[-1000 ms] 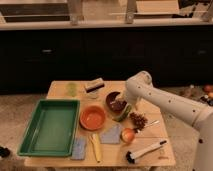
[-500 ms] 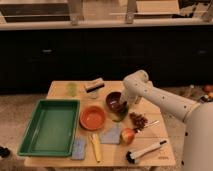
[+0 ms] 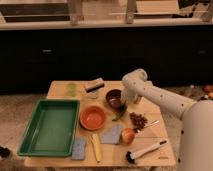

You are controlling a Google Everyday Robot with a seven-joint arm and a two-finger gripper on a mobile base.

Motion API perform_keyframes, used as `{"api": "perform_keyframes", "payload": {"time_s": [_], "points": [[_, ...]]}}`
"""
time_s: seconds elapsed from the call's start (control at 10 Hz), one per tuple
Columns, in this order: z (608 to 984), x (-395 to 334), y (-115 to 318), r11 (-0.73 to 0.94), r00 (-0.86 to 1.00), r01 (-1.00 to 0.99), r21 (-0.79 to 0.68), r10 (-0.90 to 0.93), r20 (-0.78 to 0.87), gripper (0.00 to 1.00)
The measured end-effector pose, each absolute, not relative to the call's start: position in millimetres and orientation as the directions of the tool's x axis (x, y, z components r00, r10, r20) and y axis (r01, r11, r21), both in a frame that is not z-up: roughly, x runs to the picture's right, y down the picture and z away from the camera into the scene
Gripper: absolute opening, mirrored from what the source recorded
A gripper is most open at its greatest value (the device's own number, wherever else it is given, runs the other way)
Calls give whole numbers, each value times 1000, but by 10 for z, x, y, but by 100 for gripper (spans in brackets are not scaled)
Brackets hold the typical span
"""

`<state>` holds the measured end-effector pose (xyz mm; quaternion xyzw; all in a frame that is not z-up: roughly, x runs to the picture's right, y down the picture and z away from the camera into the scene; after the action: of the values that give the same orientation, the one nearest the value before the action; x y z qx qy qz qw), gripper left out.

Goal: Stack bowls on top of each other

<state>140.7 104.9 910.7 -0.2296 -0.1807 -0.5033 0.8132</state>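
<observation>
One pincer point(image 3: 124, 98), centre frame, sits at the right rim of the dark reddish-brown bowl point(image 3: 114, 99); closed. Orange bowl point(image 3: 93, 118) lies just lower left on the surface point(image 3: 60, 90), apart. Step judged: grasping the dark bowl. Next: secure the rim, lift, set it inside the orange bowl.

Draws back from the dark reddish-brown bowl point(image 3: 115, 98) toward 3 o'clock, leaving the gripper point(image 3: 130, 96) just beside that bowl's 3 o'clock rim instead of over its inside as a second ago. Keeps the forearm point(image 3: 132, 88) hanging at a slight slant toward 7 o'clock below the white elbow point(image 3: 135, 79). Uncovers more of the bowl's round rim, partly hidden by the forearm a second ago. Fills more of the 4 o'clock corner with the white upper arm point(image 3: 197, 132) than before.
</observation>
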Motion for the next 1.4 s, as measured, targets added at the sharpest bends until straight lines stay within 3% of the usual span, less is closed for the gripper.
{"api": "perform_keyframes", "payload": {"time_s": [0.6,1.4], "points": [[8950,1382,928,374,413,909,-182,-752,514,0],[8603,1258,626,414,390,909,-57,-791,471,0]]}}
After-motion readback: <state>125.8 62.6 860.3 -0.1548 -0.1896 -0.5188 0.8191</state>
